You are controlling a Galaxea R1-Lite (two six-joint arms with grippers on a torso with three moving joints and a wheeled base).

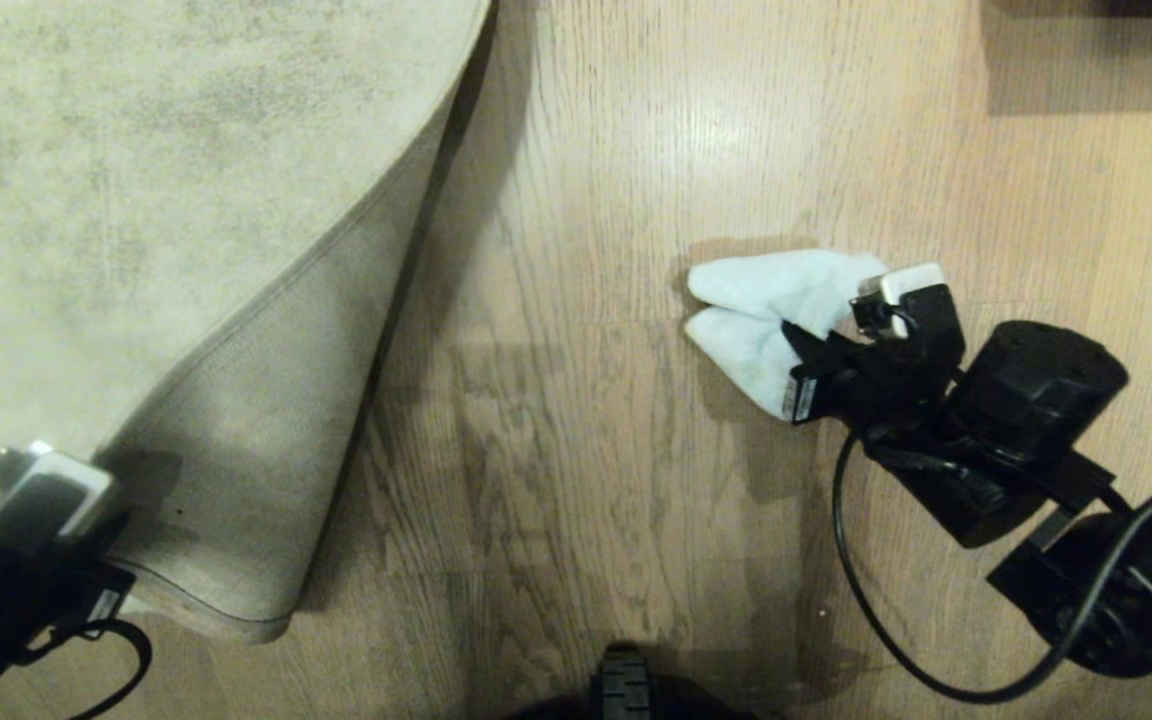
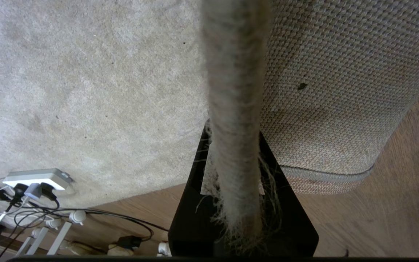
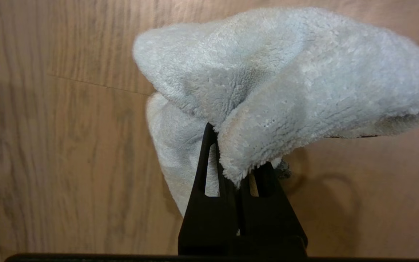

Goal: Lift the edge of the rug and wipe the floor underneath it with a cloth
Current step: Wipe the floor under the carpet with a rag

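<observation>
At the lower left of the head view, the left gripper [image 1: 86,545] pinches the rug edge [image 1: 236,420] with its fingers closed on the border, folding the corner back so the woven tan backing faces up. The left wrist view shows why the hold works: the fringed border [image 2: 235,109] runs straight up between the dark fingers [image 2: 286,222], frayed threads spilling over them, while the backing [image 2: 340,91] curls away over the floor [image 2: 395,203]. Peeling the corner back this way bares a strip of wood-grain floor [image 1: 556,400] along the fold, in the middle of the head view.

At the centre right of that view, the right gripper [image 1: 821,345] reaches in with the cloth [image 1: 766,310], its fingers clamped shut on a bunched fold. The right wrist view shows the pale blue-white cloth [image 3: 286,80] draping forward past the closed fingers [image 3: 202,203], so the soft bulk, not the hard tips, would meet the planks [image 3: 49,145]. The cloth sits well apart from the rug, over open floor; whether it touches the wood cannot be told.

A power strip with cables [image 2: 35,180] lies beside the rug's far border in the lower left of the left wrist view.
</observation>
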